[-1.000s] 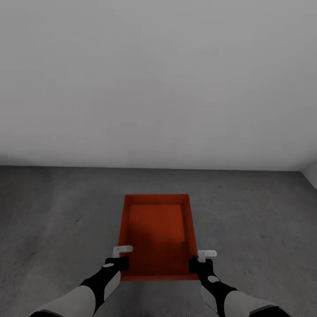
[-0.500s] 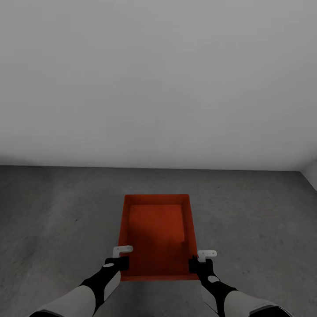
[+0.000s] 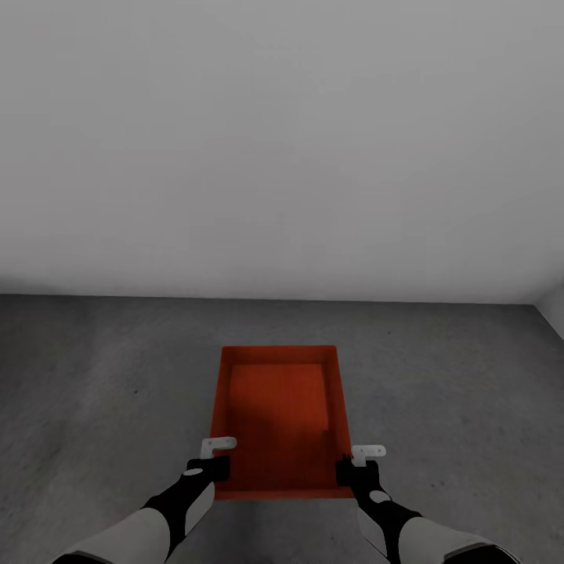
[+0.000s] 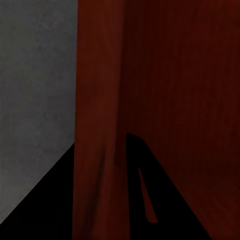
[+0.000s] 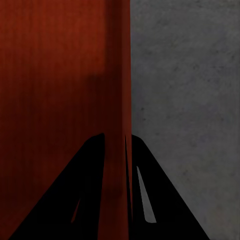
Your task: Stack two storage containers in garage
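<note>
Head view: a red-orange storage container (image 3: pixel 280 419), open-top and rectangular, sits low over the dark grey concrete floor (image 3: pixel 102 376) of the garage, w/ a plain white wall (image 3: pixel 282 141) behind it and a second wall's corner at far right. A lighter inner rectangle shows inside the bin; can't tell whether that is its base or a second container nested in it. The left gripper (image 3: pixel 213 462) is at the bin's near-left corner and the right gripper (image 3: pixel 354 466) at its near-right corner, both black w/ pale finger tips, arms reaching in from the bottom edge.

Left wrist view: the container's left wall (image 4: pixel 97 120) runs between the two dark fingers (image 4: pixel 150 200), one inside the bin, one outside over the concrete (image 4: pixel 35 90). The pincer is clenched on that wall.

Right wrist view: same on the other side. The right wall (image 5: pixel 117 100) passes between the fingers (image 5: pixel 165 205), grey floor (image 5: pixel 190 90) beyond it, ribbed red interior on the other side. This pincer is also grasping the wall.
</note>
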Motion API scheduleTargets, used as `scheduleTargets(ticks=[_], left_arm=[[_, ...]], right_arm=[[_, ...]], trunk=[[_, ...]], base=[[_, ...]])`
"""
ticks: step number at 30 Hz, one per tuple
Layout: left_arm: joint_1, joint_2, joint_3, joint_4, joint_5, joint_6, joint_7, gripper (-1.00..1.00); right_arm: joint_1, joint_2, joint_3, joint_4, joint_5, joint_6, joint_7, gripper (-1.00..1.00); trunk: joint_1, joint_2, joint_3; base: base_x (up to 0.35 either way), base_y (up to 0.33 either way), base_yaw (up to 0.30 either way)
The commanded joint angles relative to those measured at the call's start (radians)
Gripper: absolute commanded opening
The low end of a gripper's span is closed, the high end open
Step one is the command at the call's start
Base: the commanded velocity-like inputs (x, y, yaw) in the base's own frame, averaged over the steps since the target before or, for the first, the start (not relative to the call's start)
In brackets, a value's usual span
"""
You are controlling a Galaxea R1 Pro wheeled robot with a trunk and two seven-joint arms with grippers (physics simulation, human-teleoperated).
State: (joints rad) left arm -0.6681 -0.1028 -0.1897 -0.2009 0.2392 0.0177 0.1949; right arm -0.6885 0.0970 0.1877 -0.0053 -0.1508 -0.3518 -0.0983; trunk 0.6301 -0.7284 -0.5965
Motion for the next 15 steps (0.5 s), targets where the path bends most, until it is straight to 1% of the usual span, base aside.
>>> scheduleTargets(ticks=[1, 5, 11, 15], left_arm=[[-0.001, 0.018, 0.014, -0.005, -0.009, -0.016, 0.012, -1.0], [-0.001, 0.018, 0.013, -0.005, -0.009, -0.016, 0.012, -1.0], [-0.001, 0.017, 0.013, -0.005, -0.009, -0.016, 0.012, -1.0], [-0.001, 0.018, 0.013, -0.005, -0.009, -0.016, 0.012, -1.0]], right_arm=[[0.0, -0.011, -0.054, 0.004, -0.032, -0.006, -0.001, -1.0], [0.0, -0.011, -0.054, 0.004, -0.032, -0.006, -0.001, -1.0], [0.0, -0.011, -0.054, 0.004, -0.032, -0.006, -0.001, -1.0], [0.0, -0.011, -0.054, 0.004, -0.032, -0.006, -0.001, -1.0]], trunk=[[0.0, -0.001, -0.001], [0.0, -0.001, -0.001], [0.0, -0.001, -0.001], [0.0, -0.001, -0.001]], base=[[0.0, 0.0, 0.0], [0.0, 0.0, 0.008], [0.0, 0.0, 0.066], [0.0, 0.0, 0.028]])
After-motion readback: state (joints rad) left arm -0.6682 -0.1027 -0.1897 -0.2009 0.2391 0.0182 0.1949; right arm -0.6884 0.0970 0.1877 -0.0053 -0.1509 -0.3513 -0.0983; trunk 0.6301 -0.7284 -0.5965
